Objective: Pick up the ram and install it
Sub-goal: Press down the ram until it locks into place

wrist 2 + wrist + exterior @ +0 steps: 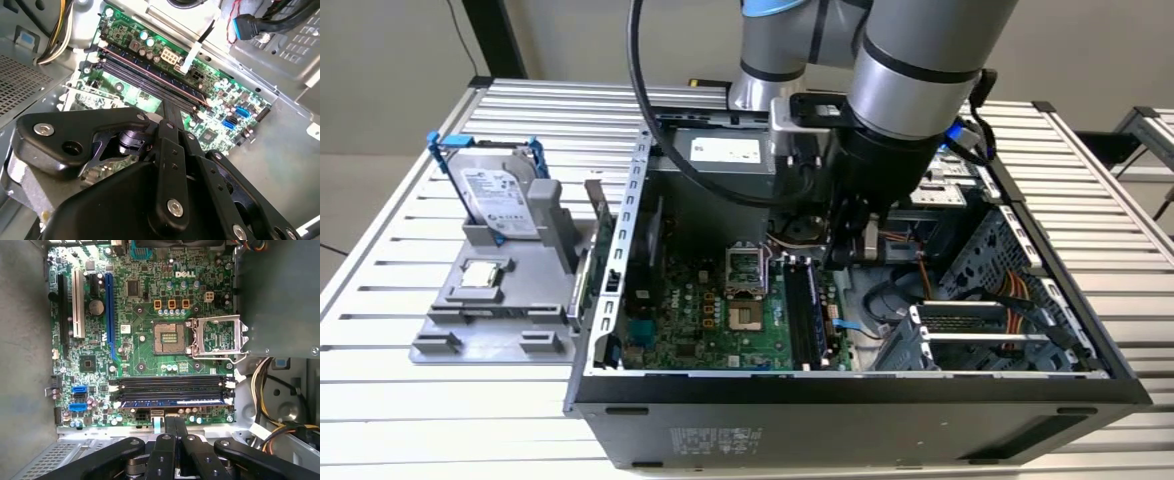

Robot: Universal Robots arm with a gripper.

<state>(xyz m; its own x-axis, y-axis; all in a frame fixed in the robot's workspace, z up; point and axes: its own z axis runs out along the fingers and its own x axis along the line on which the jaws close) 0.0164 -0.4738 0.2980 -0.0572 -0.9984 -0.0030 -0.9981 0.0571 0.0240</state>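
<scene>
Gripper (175,420): fingers drawn together to a narrow close, with nothing seen held between them. It stands low inside the computer case (854,410), tips just above the motherboard (145,360) edge. The ram (172,402) lies directly ahead of the tips as a bluish strip along the memory slot nearest the gripper, and appears to sit in that slot rather than in the grasp. Two empty black slots (172,385) run parallel just beyond it. Whether the stick is fully home cannot be confirmed; the white end latches (230,385) are not clear enough to judge. Assessment: good seating calls for pressure straight down along the stick's top edge, square to the slot and even at both ends, until both latches close. Farther out from the gripper lies the open CPU socket (170,337) with its raised retaining frame (220,335), well apart from the slots. A bundle of yellow and orange cables (265,385) hangs to one side near the slot ends and could snag the arm. A narrow white strip (192,52) crosses beside the slots. Outside the case, well away from the gripper, a hard drive (494,190) in a blue frame and a small silver chip (483,272) rest on a grey fixture (480,335) on the worktop (400,400).
</scene>
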